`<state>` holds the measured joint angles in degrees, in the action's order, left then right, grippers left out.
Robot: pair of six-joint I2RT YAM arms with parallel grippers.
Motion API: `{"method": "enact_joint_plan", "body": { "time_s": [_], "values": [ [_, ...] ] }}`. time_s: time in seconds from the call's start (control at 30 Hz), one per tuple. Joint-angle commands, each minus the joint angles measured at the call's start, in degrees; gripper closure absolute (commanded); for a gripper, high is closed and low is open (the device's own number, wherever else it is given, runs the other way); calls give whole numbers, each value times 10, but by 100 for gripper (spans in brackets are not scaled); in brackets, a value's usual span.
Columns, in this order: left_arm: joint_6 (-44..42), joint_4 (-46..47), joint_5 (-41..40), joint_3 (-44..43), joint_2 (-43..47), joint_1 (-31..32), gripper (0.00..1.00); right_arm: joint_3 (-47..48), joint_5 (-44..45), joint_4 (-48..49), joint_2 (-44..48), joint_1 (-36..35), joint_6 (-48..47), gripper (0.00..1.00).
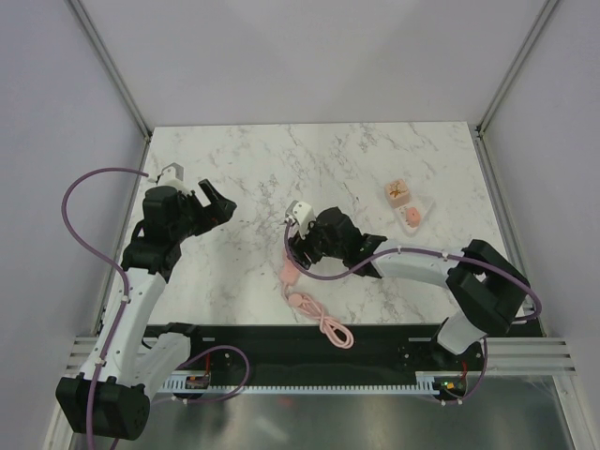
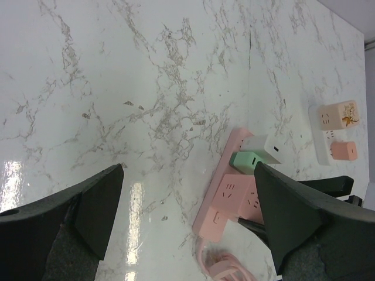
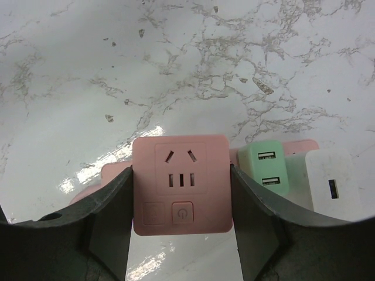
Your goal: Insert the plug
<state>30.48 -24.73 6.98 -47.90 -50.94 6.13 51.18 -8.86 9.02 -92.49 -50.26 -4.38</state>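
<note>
The right tool [image 3: 181, 175] is closed on the pink plug [image 3: 181, 193]: its two fingers press against the plug's left and right sides, and the face with the socket holes and the button is turned towards the wrist camera. The plug lies directly over the pink power strip [image 3: 96, 178] on the worktop [image 3: 176, 70], just beside the green charger [image 3: 266, 170] and the white charger [image 3: 331, 187] standing in that strip; whether the plug is seated cannot be determined. The left tool [image 2: 187, 175] is fully open and grips nothing, positioned above bare worktop to the left of the strip.
</note>
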Motion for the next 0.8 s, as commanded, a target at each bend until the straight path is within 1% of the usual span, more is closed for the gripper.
{"method": "enact_joint_plan", "body": {
  "time_s": [0.0,0.07,0.13,0.17,0.37,0.6,0.7,0.77],
  "values": [
    [-23,23,-12,0,8,-1,0,-78,25,-66,-47,-34,89,100],
    [-23,23,-11,-1,7,-2,0,-103,47,-47,-41,-38,98,100],
    [-23,23,-10,-2,5,-1,0,-117,49,-42,-42,-42,110,100],
    [-22,23,-10,-2,6,-1,0,-118,65,-43,-44,-54,111,100],
    [-24,22,-20,1,12,-1,0,-90,77,-65,-85,-62,122,100],
    [-26,21,-23,1,14,-1,0,-82,63,-58,-140,-62,139,100],
    [-26,21,-22,0,11,0,0,-74,75,-76,-148,-62,148,100],
    [-27,21,-21,-1,11,-1,0,-80,82,-70,-142,-61,152,100]
  ]
}}
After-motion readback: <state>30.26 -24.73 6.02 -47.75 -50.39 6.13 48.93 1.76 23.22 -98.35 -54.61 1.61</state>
